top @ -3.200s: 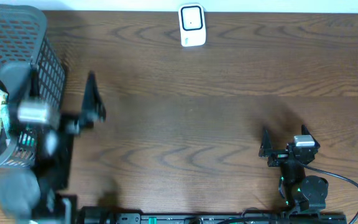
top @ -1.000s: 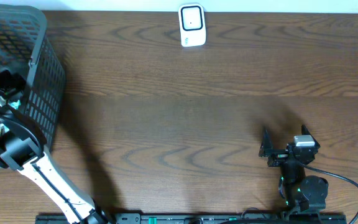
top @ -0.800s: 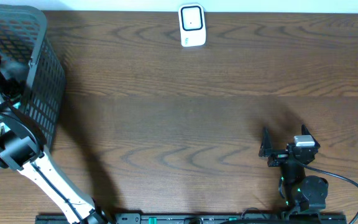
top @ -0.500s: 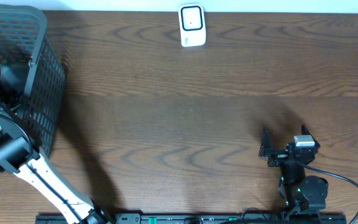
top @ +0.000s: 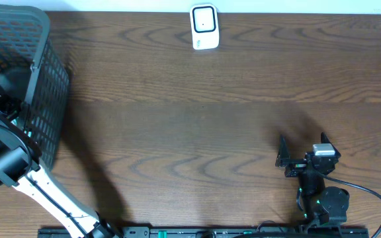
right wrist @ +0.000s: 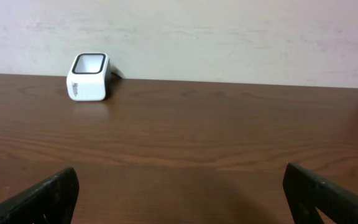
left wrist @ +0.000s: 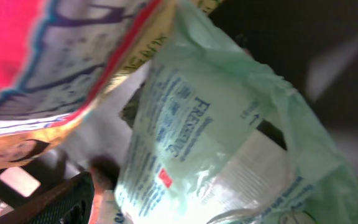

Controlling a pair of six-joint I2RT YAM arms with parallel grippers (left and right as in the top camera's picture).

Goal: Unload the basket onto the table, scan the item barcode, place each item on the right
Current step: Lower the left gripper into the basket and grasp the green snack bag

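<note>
A pale green packet point(left wrist: 210, 137) with blue print fills the left wrist view, lying inside the dark mesh basket point(top: 45, 66) at the table's left end. No barcode shows on it. My left gripper point(left wrist: 179, 214) is down in the basket with its jaws wide and the packet between them; only its left finger point(left wrist: 64, 199) shows, the other is hidden behind the packet. The white scanner point(top: 204, 27) stands at the table's far edge, also seen as the scanner point(right wrist: 88, 76) in the right wrist view. My right gripper point(top: 284, 153) rests open and empty at the front right.
A red and yellow snack packet point(left wrist: 42, 56) lies beside the green one in the basket. The left arm point(top: 8, 158) reaches over the basket's near rim. Bare wooden table point(top: 190, 132) stretches between basket, scanner and right arm.
The left arm has moved far down into the basket, with the basket still in its place. The right arm has not moved.
</note>
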